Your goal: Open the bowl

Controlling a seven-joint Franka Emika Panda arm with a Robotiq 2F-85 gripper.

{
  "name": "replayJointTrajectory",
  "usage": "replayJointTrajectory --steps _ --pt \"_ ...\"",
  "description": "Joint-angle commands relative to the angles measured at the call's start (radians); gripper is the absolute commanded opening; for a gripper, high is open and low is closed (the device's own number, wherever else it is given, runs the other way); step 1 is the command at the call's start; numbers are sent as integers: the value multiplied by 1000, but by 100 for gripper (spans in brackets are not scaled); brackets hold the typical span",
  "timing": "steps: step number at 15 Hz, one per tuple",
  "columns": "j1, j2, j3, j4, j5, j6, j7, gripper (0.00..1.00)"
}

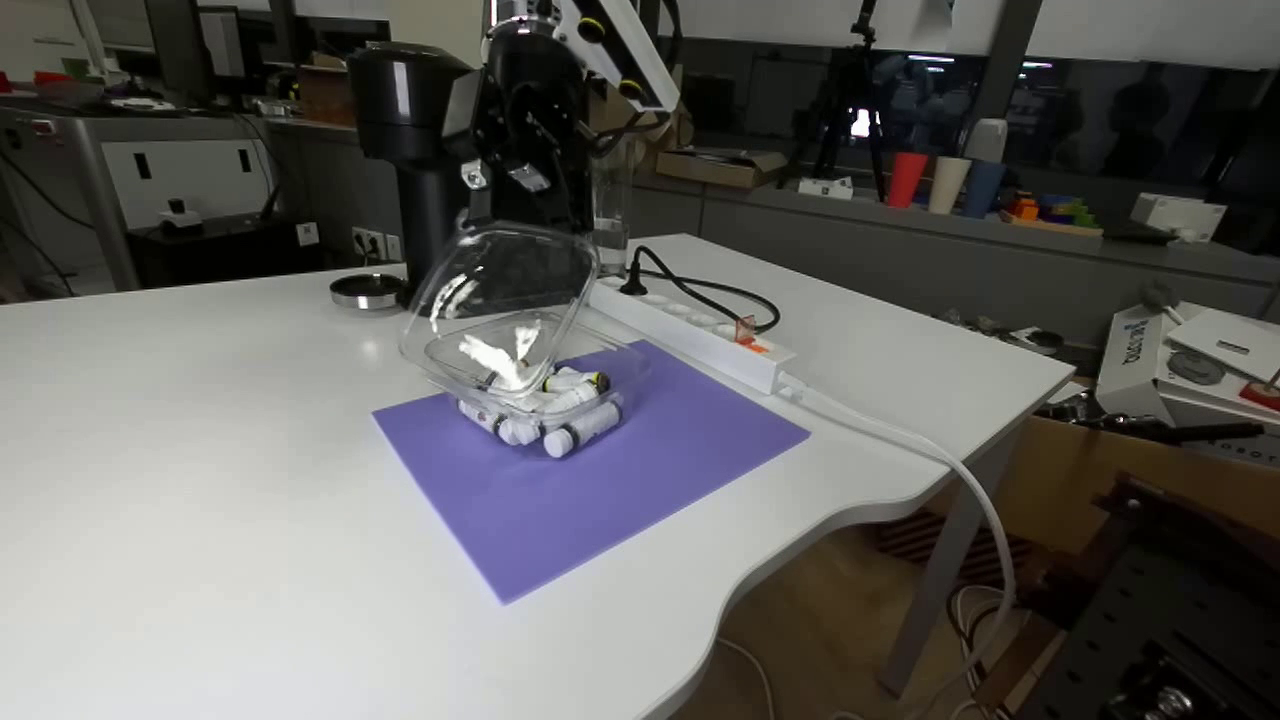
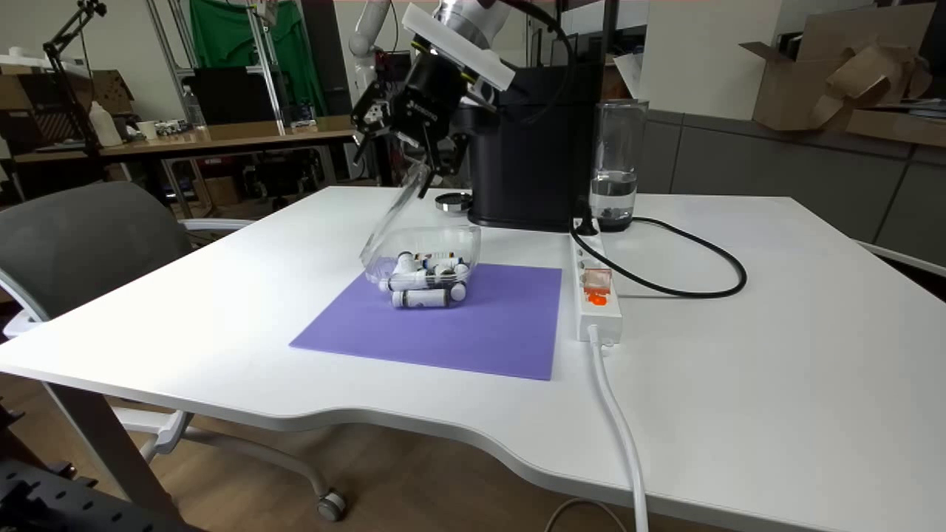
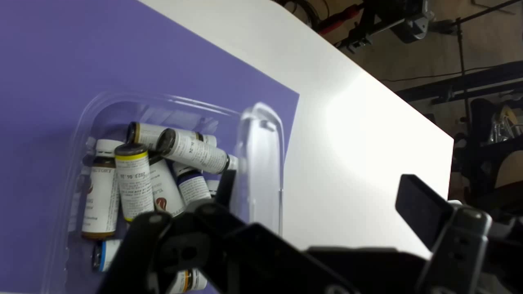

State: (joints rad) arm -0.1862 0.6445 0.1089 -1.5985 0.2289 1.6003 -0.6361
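One bowl, clear plastic, rounded corners, sat on one matte purple sheet on the white tabletop. One clear lid stood tilted up at the bowl's edge; couldn't tell if they touched. At least seven small cylindrical bottles with printed labels lay inside; overlap and the end effector hid the exact count. Its two fingers were spread wide, gripping nothing.

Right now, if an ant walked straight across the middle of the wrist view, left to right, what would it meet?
Purple mat → left edge of the clear bowl → white-capped bottle → yellow-ringed bottle → the bowl's raised lid → white table. I left out the jumbled bottles.
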Motion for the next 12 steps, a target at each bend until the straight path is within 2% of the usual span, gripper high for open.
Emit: replayJointTrajectory --steps 1,7,9,12 --pt "10 -24 -7 -25 32 -62 30 100" --pt "50 -39 7 -74 34 -28 1 100" --pt "73 -54 11 -102 22 19 -9 100" --pt "111 -106 17 -175 -2 150 -19 100"
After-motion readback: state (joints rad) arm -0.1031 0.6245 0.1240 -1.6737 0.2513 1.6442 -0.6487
